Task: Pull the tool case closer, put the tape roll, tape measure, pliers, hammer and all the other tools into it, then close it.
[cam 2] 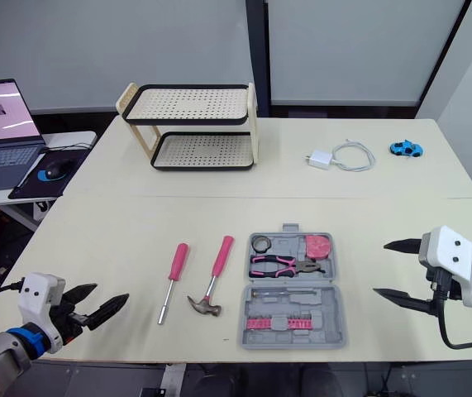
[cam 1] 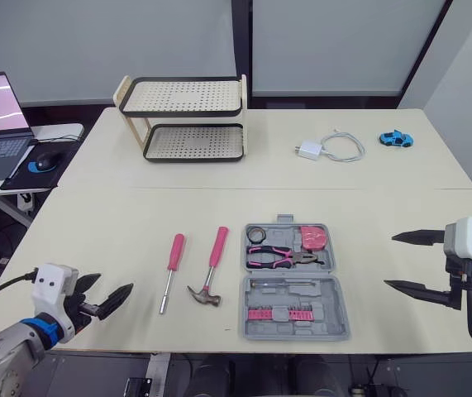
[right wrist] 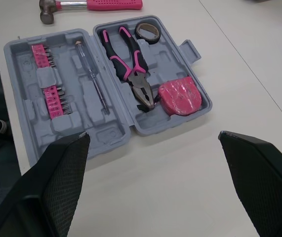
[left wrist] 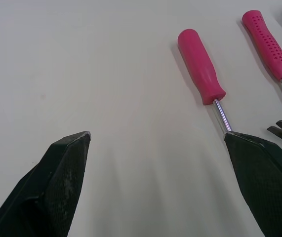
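- The left end effector (cam 1: 108, 291) hovers over the bench (cam 1: 112, 223) near its front edge, fingers spread wide and holding nothing.
- To its right lie a pink-handled screwdriver (cam 1: 169, 270) and, beside that, the hammer (cam 1: 210, 273), both flat on the bench outside the case.
- The tool case (cam 1: 328, 299) lies open near the front edge. The tape roll (cam 1: 257, 233), pliers (cam 1: 278, 257) and tape measure (cam 1: 316, 237) sit in its far half.
- The right end effector (cam 1: 389, 261) hangs right of the case, wide and empty.
- Loading appears part done. The screwdriver looks the likeliest next pick, with the left arm just left of its shaft, fingers open. The hammer and closing the case would follow.
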